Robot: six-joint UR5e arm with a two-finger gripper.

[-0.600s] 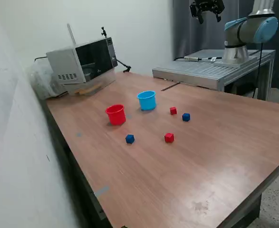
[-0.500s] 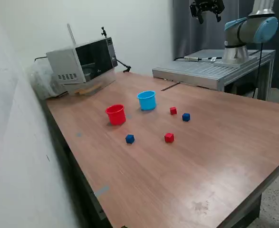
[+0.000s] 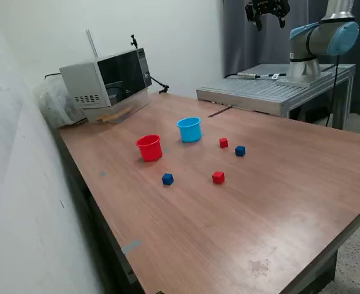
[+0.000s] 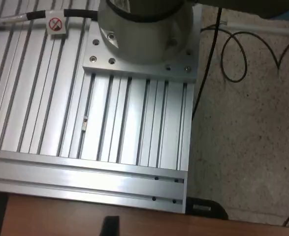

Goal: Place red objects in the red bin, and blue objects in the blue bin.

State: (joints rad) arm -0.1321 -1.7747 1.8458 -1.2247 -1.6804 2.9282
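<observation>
On the wooden table [image 3: 278,184], from the exterior view's left: red bin [image 3: 149,147], blue cube [image 3: 167,179], blue bin [image 3: 189,129], two red cubes [image 3: 218,177], another blue cube [image 3: 240,150]; gripper [image 3: 267,16] raised high above, fingers apart and empty

Your arm [image 3: 322,37] stands at the far end of the desk, on the exterior view's right, its elbow folded. The gripper [image 3: 267,16] hangs high above the far edge, fingers [image 3: 257,22] pointing down and spread apart, holding nothing.
</observation>
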